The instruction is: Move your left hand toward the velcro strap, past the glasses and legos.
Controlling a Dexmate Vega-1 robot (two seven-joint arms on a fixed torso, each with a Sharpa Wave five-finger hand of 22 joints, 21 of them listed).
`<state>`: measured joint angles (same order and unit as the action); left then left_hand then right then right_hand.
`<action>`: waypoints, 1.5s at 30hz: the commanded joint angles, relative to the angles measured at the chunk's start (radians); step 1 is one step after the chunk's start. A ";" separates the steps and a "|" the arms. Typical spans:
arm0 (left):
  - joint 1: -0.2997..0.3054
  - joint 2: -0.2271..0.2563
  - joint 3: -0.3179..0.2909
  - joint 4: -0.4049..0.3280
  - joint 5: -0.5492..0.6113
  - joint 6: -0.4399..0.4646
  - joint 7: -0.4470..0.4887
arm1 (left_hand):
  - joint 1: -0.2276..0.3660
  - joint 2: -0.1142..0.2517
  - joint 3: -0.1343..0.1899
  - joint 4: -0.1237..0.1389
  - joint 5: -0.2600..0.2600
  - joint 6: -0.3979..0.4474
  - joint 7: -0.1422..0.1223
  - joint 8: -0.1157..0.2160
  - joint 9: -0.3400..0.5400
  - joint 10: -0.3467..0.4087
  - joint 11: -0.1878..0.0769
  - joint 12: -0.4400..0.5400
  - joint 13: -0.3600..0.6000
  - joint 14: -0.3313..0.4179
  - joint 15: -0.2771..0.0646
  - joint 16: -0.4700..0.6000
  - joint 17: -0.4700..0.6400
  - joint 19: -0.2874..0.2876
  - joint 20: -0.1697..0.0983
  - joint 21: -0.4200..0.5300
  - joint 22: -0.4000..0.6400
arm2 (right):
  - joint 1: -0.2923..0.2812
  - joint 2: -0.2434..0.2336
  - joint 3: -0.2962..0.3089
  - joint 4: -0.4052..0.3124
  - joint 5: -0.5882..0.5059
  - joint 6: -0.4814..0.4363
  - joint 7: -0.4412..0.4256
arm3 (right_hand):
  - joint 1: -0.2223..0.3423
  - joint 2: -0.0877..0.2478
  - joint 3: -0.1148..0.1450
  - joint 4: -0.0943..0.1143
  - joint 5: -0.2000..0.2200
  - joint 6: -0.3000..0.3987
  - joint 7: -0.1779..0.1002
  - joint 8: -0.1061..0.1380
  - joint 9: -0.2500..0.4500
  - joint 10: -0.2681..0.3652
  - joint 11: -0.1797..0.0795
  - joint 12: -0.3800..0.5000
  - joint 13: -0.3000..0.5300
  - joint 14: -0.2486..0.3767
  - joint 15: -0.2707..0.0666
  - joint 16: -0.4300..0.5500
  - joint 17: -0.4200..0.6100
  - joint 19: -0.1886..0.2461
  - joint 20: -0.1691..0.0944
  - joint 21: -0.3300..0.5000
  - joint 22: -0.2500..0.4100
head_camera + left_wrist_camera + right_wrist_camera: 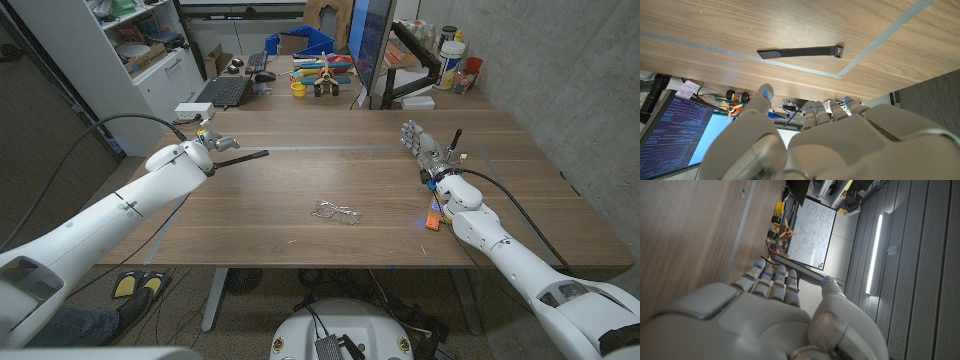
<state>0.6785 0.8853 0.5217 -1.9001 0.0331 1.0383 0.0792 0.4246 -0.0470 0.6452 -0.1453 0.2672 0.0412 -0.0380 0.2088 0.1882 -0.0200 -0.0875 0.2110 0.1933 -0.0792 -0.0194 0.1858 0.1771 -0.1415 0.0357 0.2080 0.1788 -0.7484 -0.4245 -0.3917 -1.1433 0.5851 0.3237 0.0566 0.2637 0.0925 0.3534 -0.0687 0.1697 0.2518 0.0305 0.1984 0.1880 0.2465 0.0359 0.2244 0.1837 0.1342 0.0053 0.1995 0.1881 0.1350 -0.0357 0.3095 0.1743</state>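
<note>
Strap (243, 157) first: the black velcro strap lies flat on the wooden table (300, 180), stretched out in a thin line just past the fingertips of the left hand (208, 140). In the left wrist view the strap (800, 51) has a small loop at one end and a flat tab at the other, and the fingers (760, 102) point toward it but do not touch it.

The left hand holds nothing. Its fingers look a little bent and close together, with the thumb off to one side (how far apart they are is hard to tell).

The strap looks soft, light and floppy, so it would bend and dangle if lifted. It lies very flat, so fingertips may slide over it. A pinch near the middle, or at the loop end where it is a bit thicker, looks like the best place to take hold.

The glasses (335, 212) are clear and thin, well apart from the left fingers, toward the middle of the table. Some small bright bricks (434, 218), likely the legos, sit beside the wrist of the right hand (424, 146). That hand stands upright with fingers straight, side by side, holding nothing.
</note>
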 commanded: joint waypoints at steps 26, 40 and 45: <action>-0.138 -0.049 0.109 0.204 0.086 -0.082 -0.120 | 0.034 -0.010 -0.002 -0.009 0.006 0.024 -0.011 0.011 0.006 0.011 -0.008 0.008 0.004 0.006 0.001 0.004 0.003 -0.001 0.009 0.002 0.005 | 0.002 0.005 -0.003 -0.011 -0.017 -0.007 -0.036 | 0.000 0.008 -0.001 -0.007 0.006 0.008 -0.001 0.001 0.003 0.011 -0.004 -0.002 0.002 0.011 -0.004 -0.003 0.003 0.011 -0.018 -0.013 0.005; -0.165 -0.063 0.124 0.255 0.097 -0.094 -0.151 | 0.040 -0.013 -0.005 -0.008 0.007 0.027 -0.012 0.010 0.007 0.015 -0.012 0.008 0.004 0.007 0.000 0.004 0.003 -0.001 0.011 0.002 0.006 | 0.004 0.005 -0.005 -0.016 -0.022 -0.010 -0.037 | 0.000 0.008 0.000 -0.007 0.006 0.008 -0.002 0.000 0.003 0.011 -0.002 -0.003 0.002 0.012 -0.004 -0.003 0.003 0.013 -0.018 -0.017 0.005; -0.168 -0.070 0.126 0.271 0.096 -0.096 -0.156 | 0.043 -0.014 -0.006 -0.008 0.008 0.029 -0.011 0.011 0.007 0.016 -0.012 0.008 0.004 0.007 0.000 0.004 0.003 0.000 0.010 0.002 0.006 | 0.006 0.007 -0.006 -0.011 -0.025 -0.009 -0.044 | -0.001 0.009 0.000 -0.007 0.006 0.010 -0.002 0.001 0.003 0.011 -0.004 -0.003 0.002 0.015 -0.005 -0.002 0.003 0.014 -0.019 -0.018 0.006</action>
<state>0.5261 0.8264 0.6375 -1.6642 0.1238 0.9480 -0.0595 0.4534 -0.0602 0.6397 -0.1506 0.2671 0.0629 -0.0520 0.2157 0.1931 -0.0093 -0.0981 0.2148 0.1931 -0.0781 -0.0182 0.1858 0.1772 -0.1399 0.0418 0.2080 0.1788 -0.7464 -0.4193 -0.3962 -1.1559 0.5655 0.3146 0.0197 0.2638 0.0925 0.3534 -0.0687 0.1697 0.2518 0.0305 0.1984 0.1880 0.2519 0.0304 0.2244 0.1836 0.1396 -0.0002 0.1999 0.1881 0.1404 -0.0412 0.2920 0.1743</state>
